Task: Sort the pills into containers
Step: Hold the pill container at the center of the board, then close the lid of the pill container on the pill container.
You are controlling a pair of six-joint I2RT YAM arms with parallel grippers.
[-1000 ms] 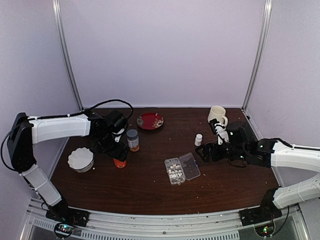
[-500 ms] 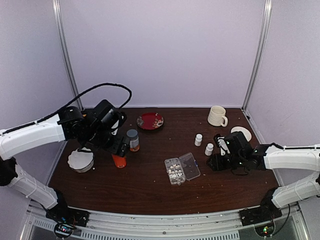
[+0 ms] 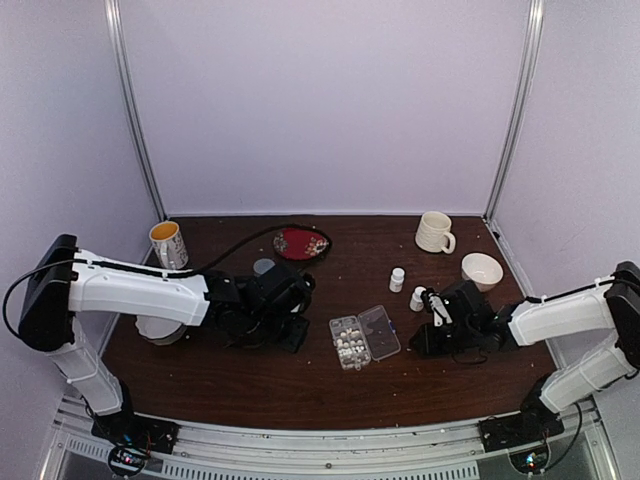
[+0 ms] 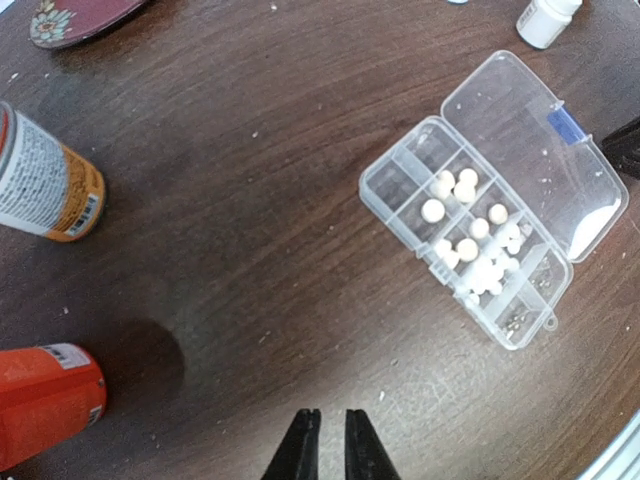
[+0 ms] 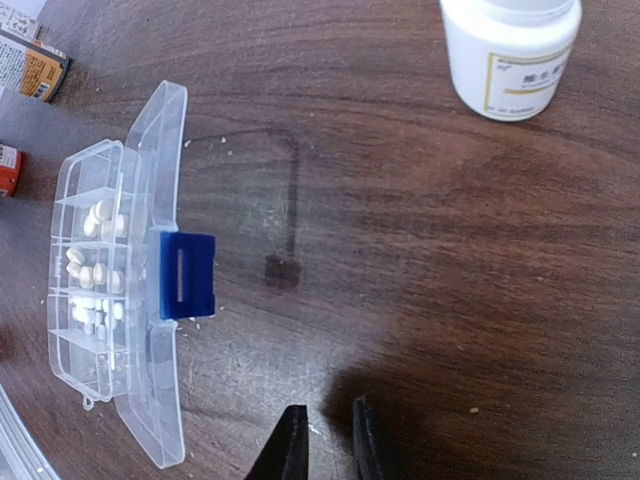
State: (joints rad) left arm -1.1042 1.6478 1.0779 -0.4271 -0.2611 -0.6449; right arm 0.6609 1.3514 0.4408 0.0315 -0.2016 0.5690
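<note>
The clear organizer box (image 3: 364, 336) lies open mid-table, its lid (image 4: 530, 150) folded back, with a blue latch (image 5: 187, 275). The pills (image 4: 470, 235) are a pale cluster in its middle cells (image 5: 92, 272); the end cells look empty. My left gripper (image 4: 322, 440) hovers low over bare wood just left of the box (image 3: 295, 335), jaws shut and empty. My right gripper (image 5: 327, 445) sits just right of the lid (image 3: 420, 340), jaws drawn nearly together with nothing between them. Neither gripper touches the box.
An orange bottle (image 4: 45, 415) and a grey-capped bottle (image 4: 45, 185) stand left of the box. Two small white bottles (image 3: 398, 279) (image 3: 418, 298) stand behind the right gripper. Further back are a red plate (image 3: 300, 242), a cream mug (image 3: 434, 232), a white bowl (image 3: 482, 270) and a yellow mug (image 3: 168, 245).
Both arms have swung inward and down toward the box. The left gripper left the bottles and closed. The right gripper closed as it came down beside the lid.
</note>
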